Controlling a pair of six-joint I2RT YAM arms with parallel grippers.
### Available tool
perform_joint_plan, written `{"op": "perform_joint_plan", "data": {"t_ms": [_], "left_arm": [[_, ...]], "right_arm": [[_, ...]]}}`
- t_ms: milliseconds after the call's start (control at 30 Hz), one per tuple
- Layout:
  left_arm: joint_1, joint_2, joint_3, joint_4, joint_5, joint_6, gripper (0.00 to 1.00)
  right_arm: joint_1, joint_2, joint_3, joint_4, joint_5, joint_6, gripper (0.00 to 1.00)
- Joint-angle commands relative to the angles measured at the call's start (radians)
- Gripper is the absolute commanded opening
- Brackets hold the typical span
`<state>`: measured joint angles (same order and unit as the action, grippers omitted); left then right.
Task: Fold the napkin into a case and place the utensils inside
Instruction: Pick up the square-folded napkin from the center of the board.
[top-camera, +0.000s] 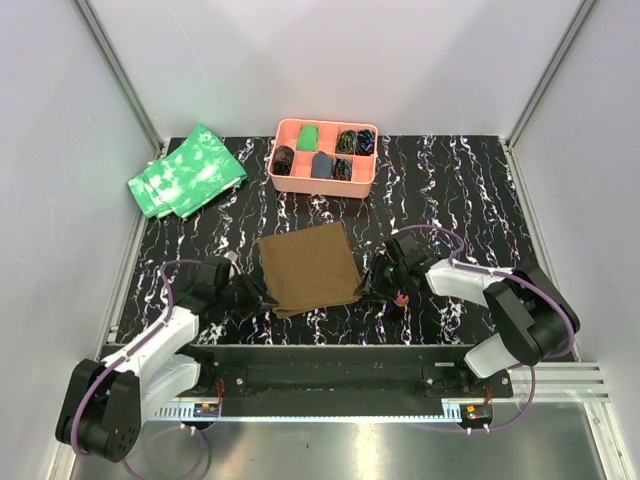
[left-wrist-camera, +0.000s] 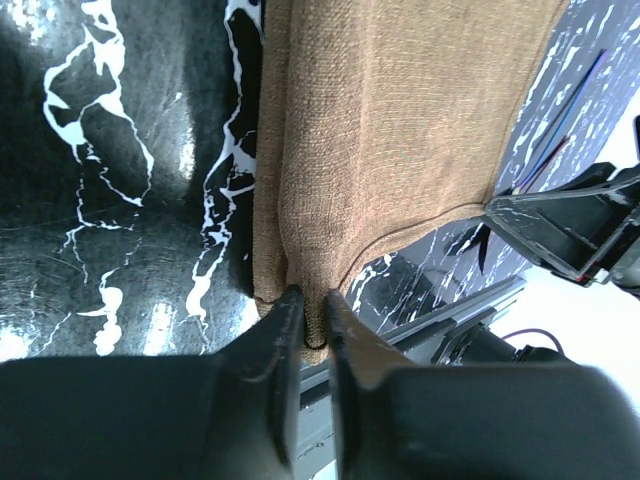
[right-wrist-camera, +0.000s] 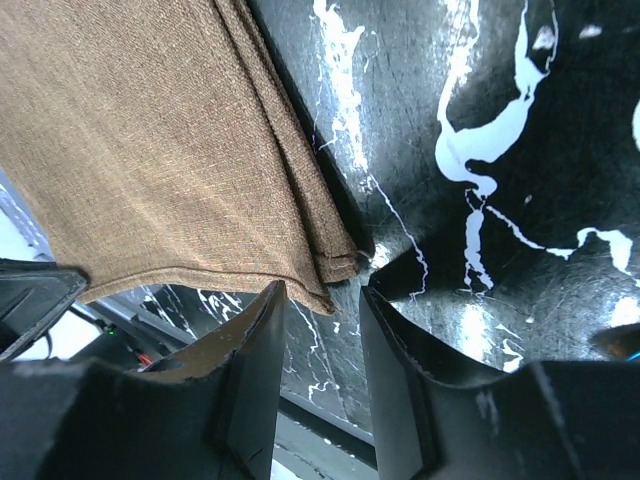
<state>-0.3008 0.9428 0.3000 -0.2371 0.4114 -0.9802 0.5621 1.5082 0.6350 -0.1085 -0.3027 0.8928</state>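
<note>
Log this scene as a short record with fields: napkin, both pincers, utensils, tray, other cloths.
napkin: brown cloth lying flat, middle of table
left pincer: shut on the napkin's near left corner
right pincer: open, near right corner at its mouth
utensils: on the table beside the right pincer
pink tray: far side, compartments filled
green cloths: far left

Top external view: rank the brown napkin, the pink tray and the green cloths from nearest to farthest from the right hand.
1. The napkin: its near right corner lies right at the right hand.
2. The pink tray: at the back, centre, beyond the napkin.
3. The green cloths: back left corner, farthest across.
</note>
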Motion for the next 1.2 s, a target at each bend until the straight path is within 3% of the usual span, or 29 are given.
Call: {"op": "perform_joint_plan", "data": {"t_ms": [0,200,400,500,733,933,1167], "left_arm": [[-0.004,-0.025,0.014,0.045,-0.002,-0.009,0.11],[-0.006,-0.013,0.002,0.05,-0.002,-0.011,0.1],[-0.009,-0.021,-0.004,0.051,0.0,-0.009,0.1],[-0.008,-0.019,-0.002,0.051,0.0,-0.008,0.1],[-0.009,-0.018,-0.006,0.055,0.0,-0.006,0.1],[-0.009,-0.021,0.001,0.051,0.01,-0.006,0.09],[-0.009,-0.033,0.034,0.038,0.029,-0.008,0.04]], "right_arm": [[0.005,-0.032,-0.029,0.056,-0.012,0.051,0.45],[0.005,-0.016,-0.06,0.134,-0.035,0.083,0.44],[0.005,0.017,-0.08,0.2,-0.064,0.113,0.33],[0.005,0.009,-0.078,0.181,-0.062,0.112,0.27],[0.005,-0.02,-0.072,0.145,-0.053,0.097,0.26],[0.005,-0.046,-0.043,0.115,-0.067,0.077,0.0],[0.005,-0.126,-0.015,0.053,-0.081,0.048,0.0]]}}
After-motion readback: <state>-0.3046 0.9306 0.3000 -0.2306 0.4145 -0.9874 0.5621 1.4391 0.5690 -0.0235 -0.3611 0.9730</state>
